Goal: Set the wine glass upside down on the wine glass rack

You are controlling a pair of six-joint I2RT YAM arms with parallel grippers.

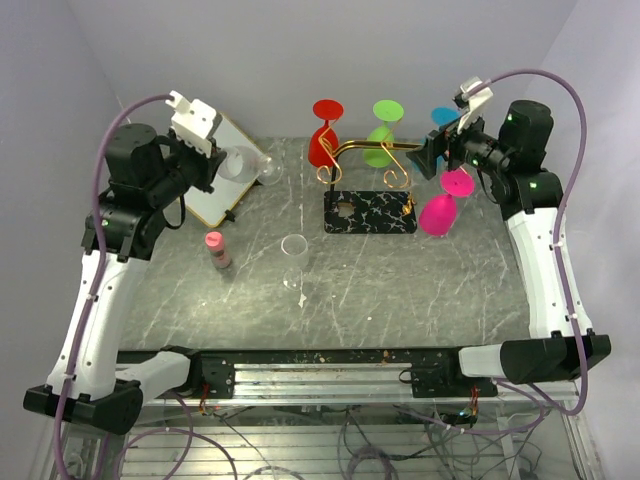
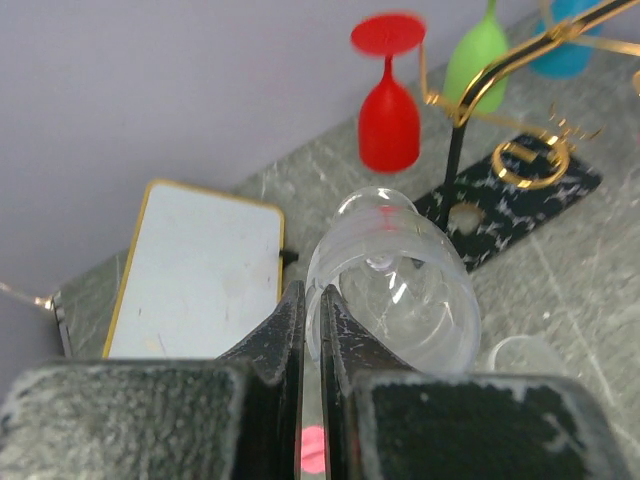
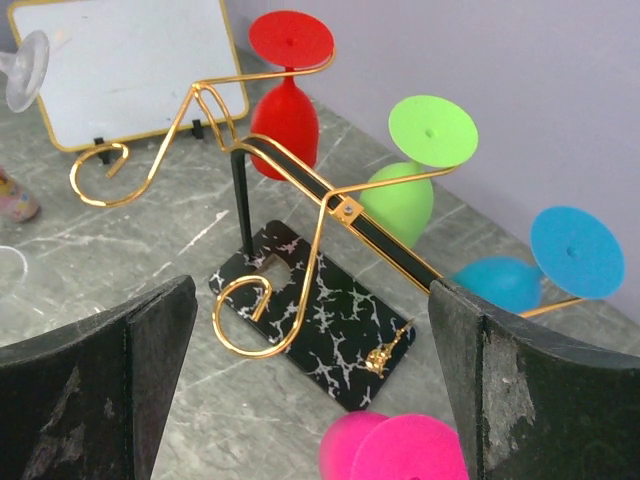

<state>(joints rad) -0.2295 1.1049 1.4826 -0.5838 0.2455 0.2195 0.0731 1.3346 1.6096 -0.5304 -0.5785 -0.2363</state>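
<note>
The wine glass rack [image 1: 368,158] is a gold wire stand on a black, white-veined base [image 1: 372,214]; it also shows in the right wrist view [image 3: 300,180]. Red [image 1: 324,143], green [image 1: 382,140] and blue [image 1: 444,117] glasses hang on it foot up. My left gripper [image 1: 222,166] is shut on the rim of a clear wine glass [image 2: 400,285], held tilted above the table left of the rack. My right gripper [image 3: 310,400] is open and empty, just above a pink glass [image 1: 441,208] that is foot up right of the base. What holds the pink glass is hidden.
A white gold-edged board [image 1: 222,175] leans at the back left. A small pink-capped bottle [image 1: 217,250] and a second clear glass [image 1: 293,250] stand on the grey table [image 1: 400,290] in front of the rack. Grey walls close the back and sides.
</note>
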